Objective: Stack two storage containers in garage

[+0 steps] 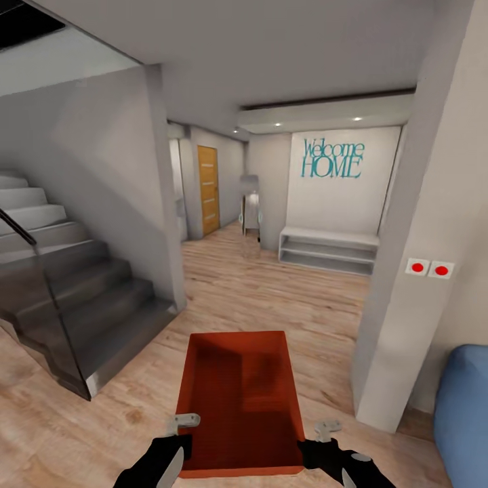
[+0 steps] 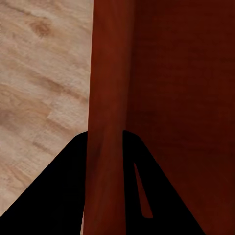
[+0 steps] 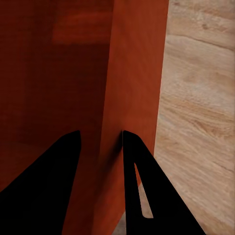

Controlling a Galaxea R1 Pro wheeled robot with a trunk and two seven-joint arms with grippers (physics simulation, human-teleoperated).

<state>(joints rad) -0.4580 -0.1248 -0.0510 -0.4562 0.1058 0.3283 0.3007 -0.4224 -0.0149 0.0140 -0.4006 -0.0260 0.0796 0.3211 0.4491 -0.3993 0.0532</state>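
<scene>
Storage container is being held low in front of the robot, over the light wood plank floor. Left wall is being pinched by the left gripper, one finger inside the bin, one outside; right wall has both fingers of the right gripper on its inner side. Staircase is being seen at left, a "Welcome HOME" wall ahead, a blue sofa edge at right.

soft even indoor light, slightly blurry, wide-angle edge stretch.
</scene>
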